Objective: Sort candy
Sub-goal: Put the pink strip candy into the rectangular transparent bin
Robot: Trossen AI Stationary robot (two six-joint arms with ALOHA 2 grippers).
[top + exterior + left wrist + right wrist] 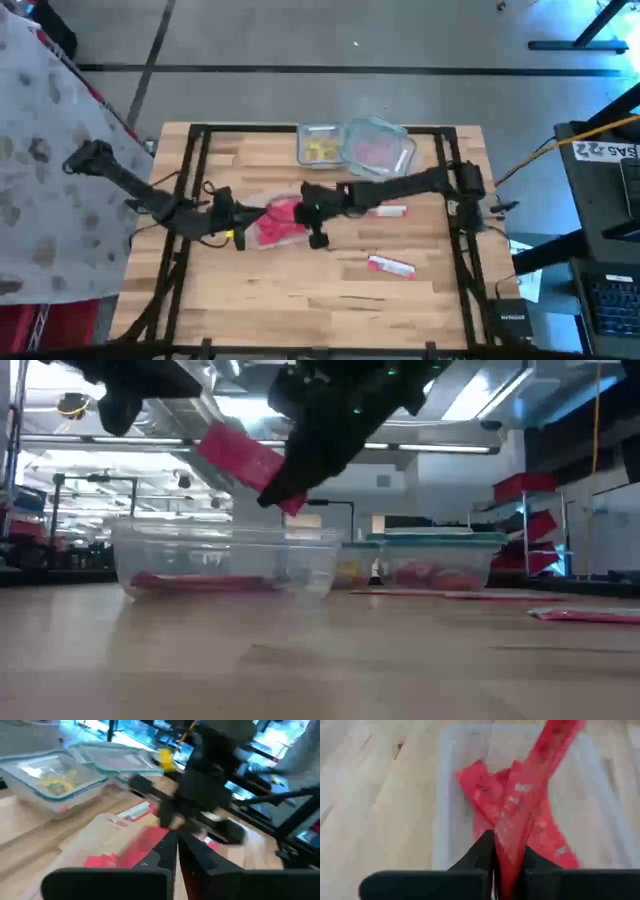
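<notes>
A clear tub (262,238) with several flat red candy packets (485,795) inside stands on the table's middle left. My right gripper (507,865) hangs over it, shut on one red packet (240,457). My left gripper (177,852) is shut with nothing in it, beside the tub's left side (236,228). Two more red packets lie flat on the wood, one (388,211) by my right arm and one (392,266) nearer the front edge. My right gripper pinches one end of a red packet (509,847) between its two fingers. The fingers slant down from the table's right side. The packet sticks out past the fingertips, tilted (225,448), and is lifted clear above the tub.
At the far edge stand two more clear tubs: one with yellow pieces (320,150), and one with red-pink pieces (378,150) under a skewed lid. Black frame bars run along the table's left (190,190) and right (455,200) sides. Bare wood lies toward the front.
</notes>
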